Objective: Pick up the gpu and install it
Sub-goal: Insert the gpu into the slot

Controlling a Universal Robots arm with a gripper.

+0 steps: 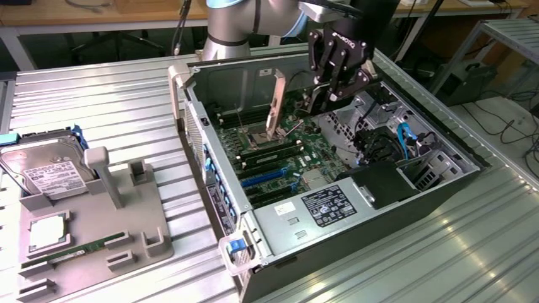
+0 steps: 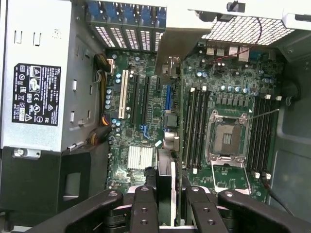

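One gpu (image 2: 166, 187) clamped edge-on in the gripper (image 2: 167, 204), hanging over the open pc case (image 1: 438, 142) above the motherboard (image 2: 146, 121). Step: carry to slot. Needs alignment with the expansion slots (image 2: 143, 99) before seating.

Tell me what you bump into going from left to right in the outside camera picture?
Hard drive → grey holder tray → open computer case → motherboard → gripper holding the gpu → black drive cage
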